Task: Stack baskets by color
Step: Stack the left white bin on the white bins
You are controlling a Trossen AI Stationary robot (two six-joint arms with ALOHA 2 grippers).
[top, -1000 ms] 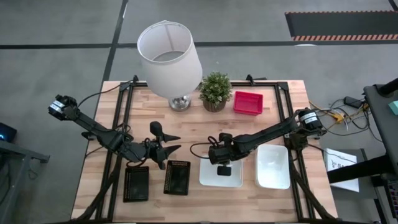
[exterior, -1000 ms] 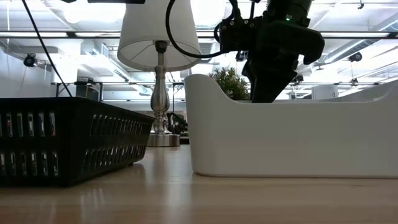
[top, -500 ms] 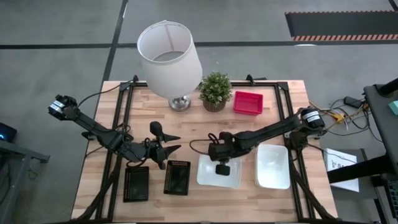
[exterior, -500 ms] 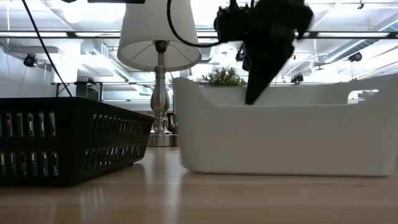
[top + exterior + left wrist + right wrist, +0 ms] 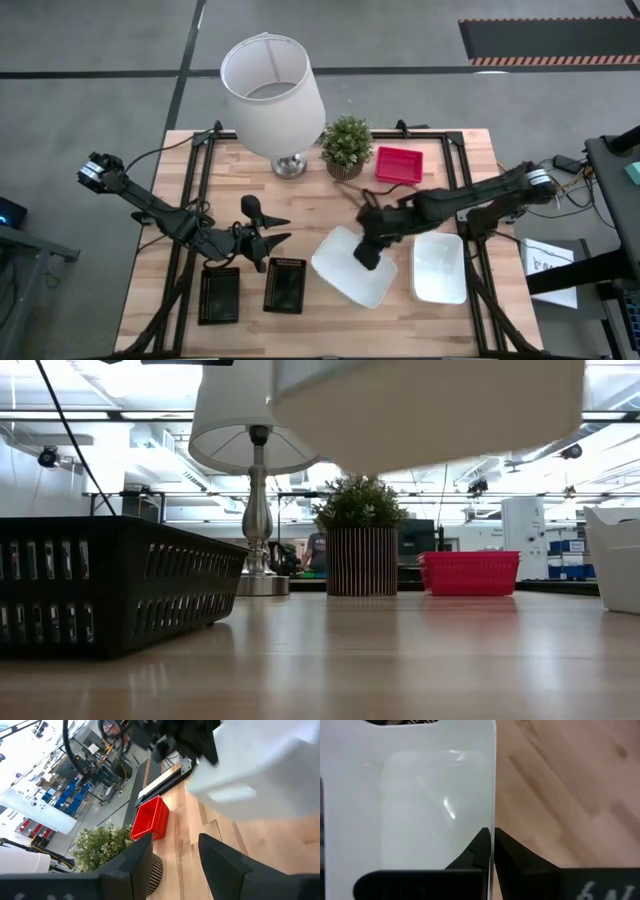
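Observation:
My right gripper (image 5: 492, 845) is shut on a white basket (image 5: 352, 268), which hangs tilted above the table; the low view shows its underside (image 5: 430, 405) at the top. A second white basket (image 5: 438, 268) rests on its base to the right. Two black baskets (image 5: 219, 295) (image 5: 285, 285) sit near the front edge, and a red basket (image 5: 398, 164) at the back. My left gripper (image 5: 272, 232) waits open above the black baskets, holding nothing. My right gripper pinches one side wall of the white basket at its rim (image 5: 493, 800), one finger (image 5: 479, 849) inside the basket and the other (image 5: 509, 851) outside. The fingers come slanting down from above. The basket is lifted clear of the table, tilted and turned askew.
A lamp with a white shade (image 5: 272, 85) and a potted plant (image 5: 346, 147) stand at the back of the table. Black frame rails (image 5: 195, 190) run along both sides. Bare wood lies in front of the plant.
My right gripper has risen almost straight up, rolling as it went. The white basket, flat on the table a second ago, first tipped and slid left, then came up clear and turned askew.

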